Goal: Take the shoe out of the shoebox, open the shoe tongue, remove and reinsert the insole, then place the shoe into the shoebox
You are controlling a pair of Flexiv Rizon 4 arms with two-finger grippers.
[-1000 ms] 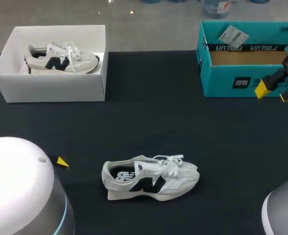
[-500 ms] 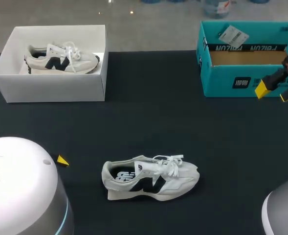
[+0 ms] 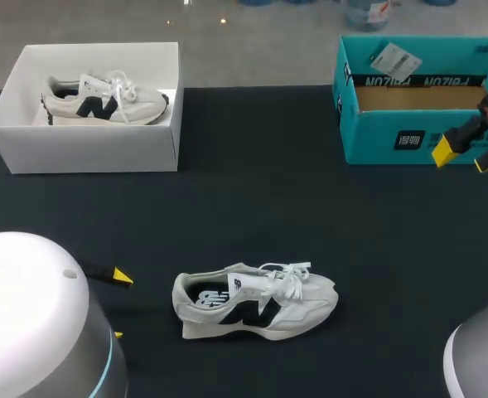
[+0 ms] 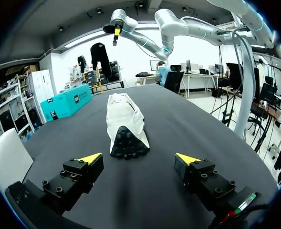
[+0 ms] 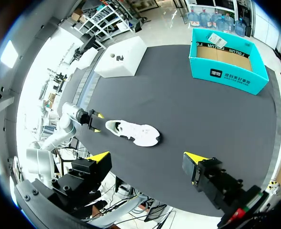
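Overhead, the shoe point(image 3: 256, 301) stands upright on the black table point(image 3: 252, 199), toe toward the right arm's side. The left gripper point(image 3: 119, 305) sits just beside its heel, fingers spread and holding nothing. The right gripper point(image 3: 467, 157) hangs open, well apart from the shoe, in front of the teal box point(image 3: 393, 137). A second shoe point(image 3: 103, 99) rests in the white box point(image 3: 86, 149).

From the left wrist, the shoe point(image 4: 125, 119) lies just ahead of the open gripper point(image 4: 139, 159), heel toward it, touching neither finger.

From the right wrist, the open gripper point(image 5: 149, 158) is high up, well away from the shoe point(image 5: 135, 133), with both boxes at the table's far edge.
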